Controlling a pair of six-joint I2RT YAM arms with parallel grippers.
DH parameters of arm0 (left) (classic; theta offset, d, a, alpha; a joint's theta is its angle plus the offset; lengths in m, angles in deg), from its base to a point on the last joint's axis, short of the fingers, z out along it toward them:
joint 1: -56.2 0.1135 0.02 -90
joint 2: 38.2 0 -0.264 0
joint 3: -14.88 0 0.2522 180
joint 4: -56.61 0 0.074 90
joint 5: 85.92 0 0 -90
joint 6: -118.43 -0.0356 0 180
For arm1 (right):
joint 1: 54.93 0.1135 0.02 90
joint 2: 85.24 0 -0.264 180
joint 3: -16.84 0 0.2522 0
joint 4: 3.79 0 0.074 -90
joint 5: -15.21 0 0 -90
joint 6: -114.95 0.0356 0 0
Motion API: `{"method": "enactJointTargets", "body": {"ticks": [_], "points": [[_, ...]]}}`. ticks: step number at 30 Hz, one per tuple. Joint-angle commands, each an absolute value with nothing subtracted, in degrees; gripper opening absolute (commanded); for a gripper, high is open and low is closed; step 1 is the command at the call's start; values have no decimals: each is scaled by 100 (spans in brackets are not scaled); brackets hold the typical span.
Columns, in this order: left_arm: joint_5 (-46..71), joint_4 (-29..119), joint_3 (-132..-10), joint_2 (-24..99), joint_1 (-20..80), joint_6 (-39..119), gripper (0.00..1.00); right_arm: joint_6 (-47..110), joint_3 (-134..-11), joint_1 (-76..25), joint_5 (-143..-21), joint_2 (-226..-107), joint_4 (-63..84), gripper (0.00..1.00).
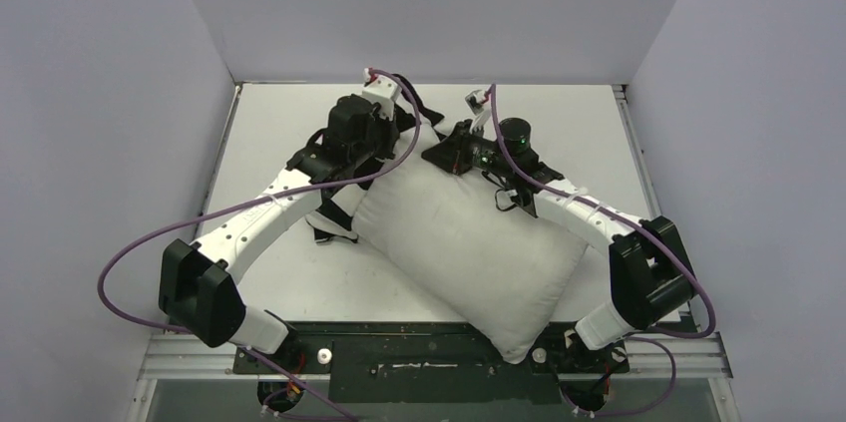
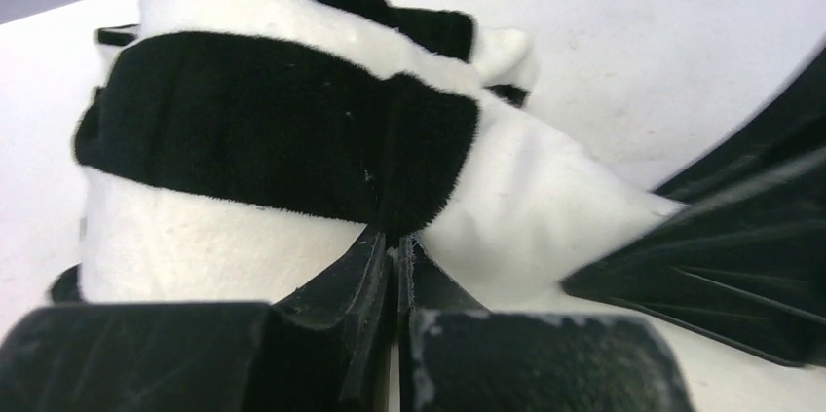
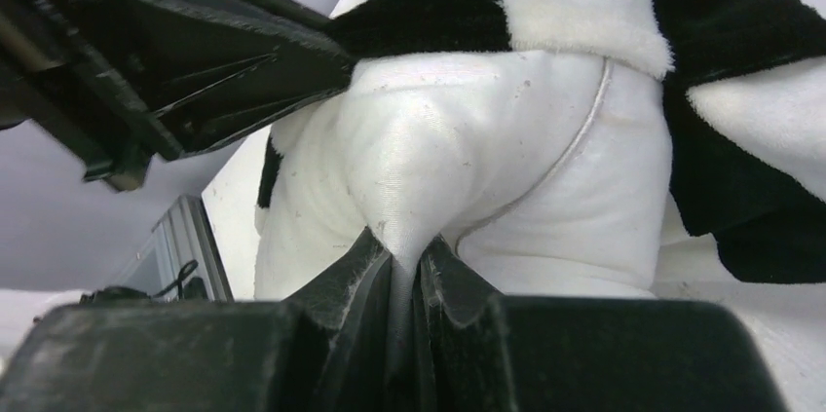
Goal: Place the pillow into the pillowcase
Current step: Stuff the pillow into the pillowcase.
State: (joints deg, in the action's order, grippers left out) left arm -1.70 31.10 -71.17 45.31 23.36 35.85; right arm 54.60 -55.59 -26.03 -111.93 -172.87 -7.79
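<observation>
Now, stretched forward and converging: left gripper point(image 2: 397, 242) clamped on pillowcase point(image 2: 273, 130), right gripper point(image 3: 404, 254) clamped on pillow point(image 3: 458, 139) corner.

White tubular left arm point(image 1: 261, 214) and right arm point(image 1: 589, 217), chunky black joint housings point(image 1: 203, 292), looping purple cables point(image 1: 104, 280), scuffed black ribbed fingers point(image 2: 360, 285)

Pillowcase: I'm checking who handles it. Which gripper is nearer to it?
Left. The left gripper is shut on a fold of the pillowcase; the right gripper pinches a corner of the pillow, with the striped cloth just past its fingertips.
</observation>
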Motion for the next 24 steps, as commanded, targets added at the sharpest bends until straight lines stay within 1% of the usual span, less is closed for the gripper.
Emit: {"method": "enactJointTargets", "body": {"ticks": [1, 5, 6, 9, 11, 16, 21, 22, 23, 24], "points": [[900, 3985, -7514, 4279, 1891, 4167, 0, 6699, -5078, -2424, -10508, -17059, -2682, 0], [1647, 4731, -7392, 4152, 1367, 4715, 0, 7230, -4901, -2400, -9428, -17163, -3282, 0], [1911, 5112, -7257, 4119, 1311, 4957, 0, 7340, -4793, -2400, -9117, -17152, -3438, 0], [2932, 6593, -6466, 4035, 1334, 6103, 0, 7591, -4497, -2400, -8198, -17108, -3784, 0], [3122, 7109, -6111, 4008, 1273, 6550, 0, 7729, -4336, -2416, -7631, -17067, -3747, 0], [2910, 6969, -5772, 4008, 1051, 6266, 0, 8262, -3927, -2494, -6471, -17016, -4002, 0], [2464, 6352, -5928, 4532, 1282, 5729, 0, 8330, -4063, -2611, -6063, -17127, -3772, 0], [2456, 6259, -6052, 4704, 1422, 5756, 0, 8283, -4109, -2651, -6083, -17166, -3689, 2], [2494, 6207, -6165, 4842, 1573, 5822, 0, 8230, -4127, -2717, -6182, -17201, -3611, 9], [2522, 6201, -6270, 4940, 1724, 5893, 2, 8153, -4114, -2797, -6321, -17213, -3590, 19]]}}
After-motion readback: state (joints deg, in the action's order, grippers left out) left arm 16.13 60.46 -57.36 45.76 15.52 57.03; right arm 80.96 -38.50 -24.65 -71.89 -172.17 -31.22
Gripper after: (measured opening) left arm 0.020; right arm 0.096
